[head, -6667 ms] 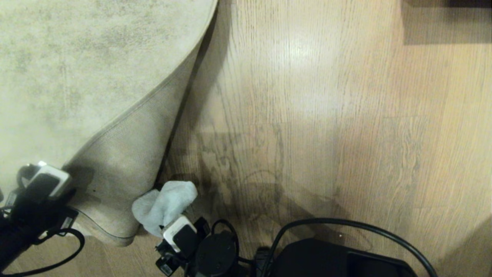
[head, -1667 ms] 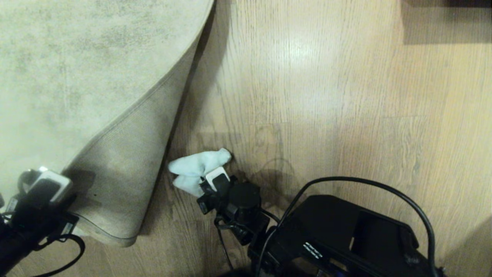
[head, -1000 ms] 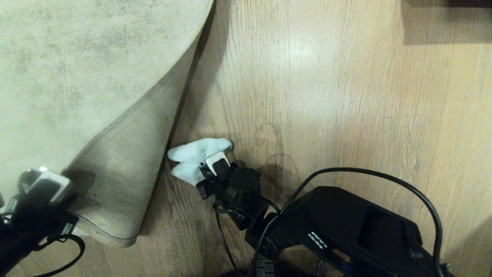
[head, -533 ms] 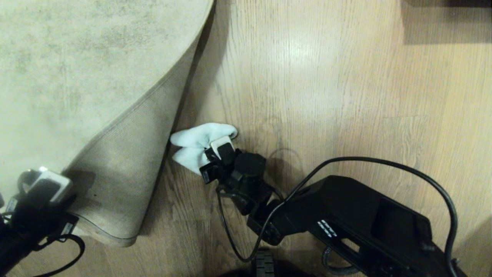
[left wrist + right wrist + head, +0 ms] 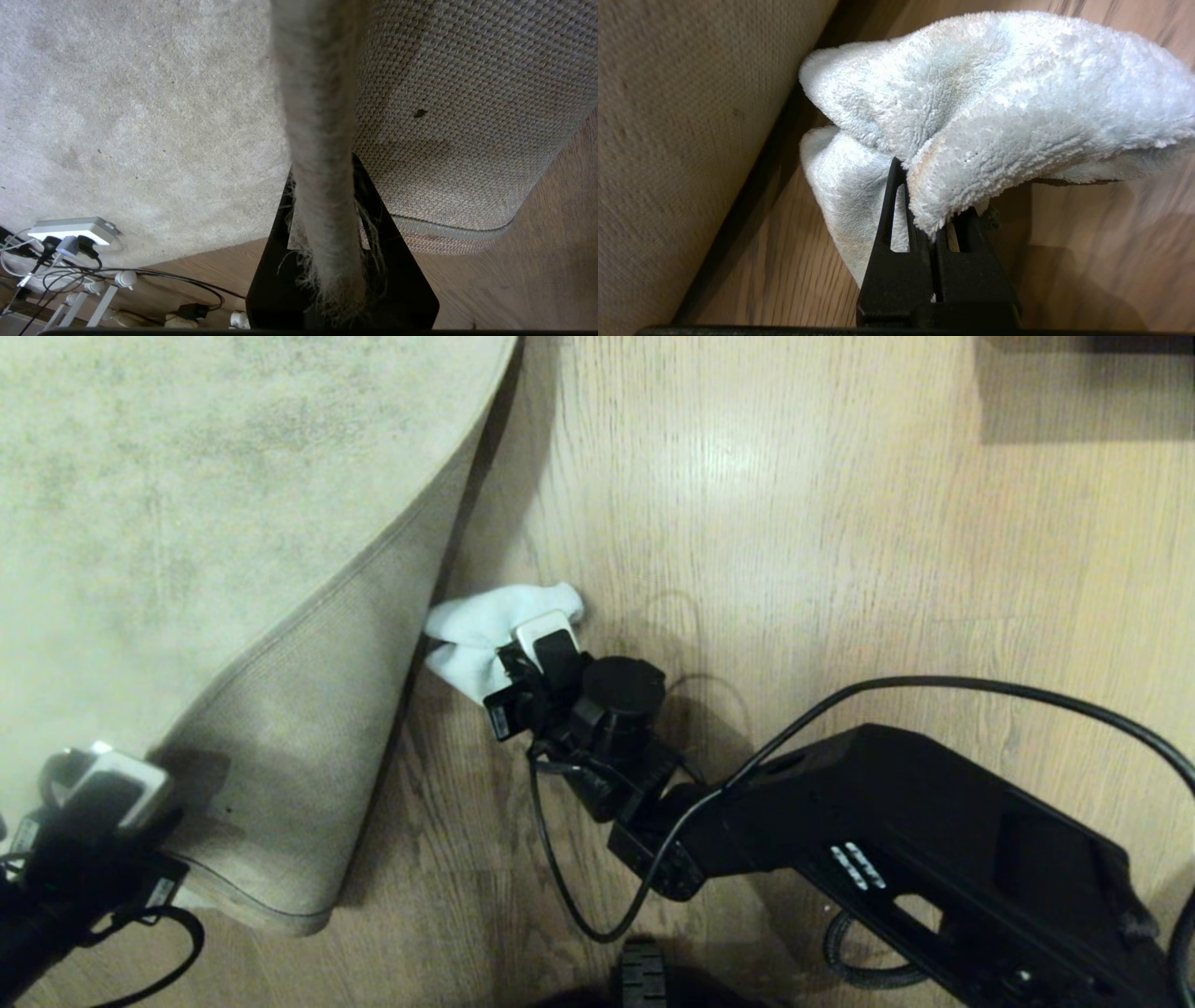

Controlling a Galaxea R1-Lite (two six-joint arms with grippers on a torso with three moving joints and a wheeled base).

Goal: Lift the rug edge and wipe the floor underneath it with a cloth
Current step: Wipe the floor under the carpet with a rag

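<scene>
1. Nearest to us, the left gripper (image 5: 103, 784) is clamped on the rug edge (image 5: 322, 186). It holds the corner folded back, so the woven tan backing (image 5: 299, 737) faces up. We judge the lifting step done.
2. Beyond it, the right gripper (image 5: 931, 224) is closed narrow on the cloth (image 5: 485, 630), pinching a fold of it.
3. The cloth lies on the floor (image 5: 794, 551), just beside the line where the raised rug meets the planks.
4. We judge the wiping step to be under way. The planks near the fold show no visible dirt, though we cannot tell from here how much has been wiped.
5. Remaining: finish the strip along the fold further out, then lower the rug.
</scene>
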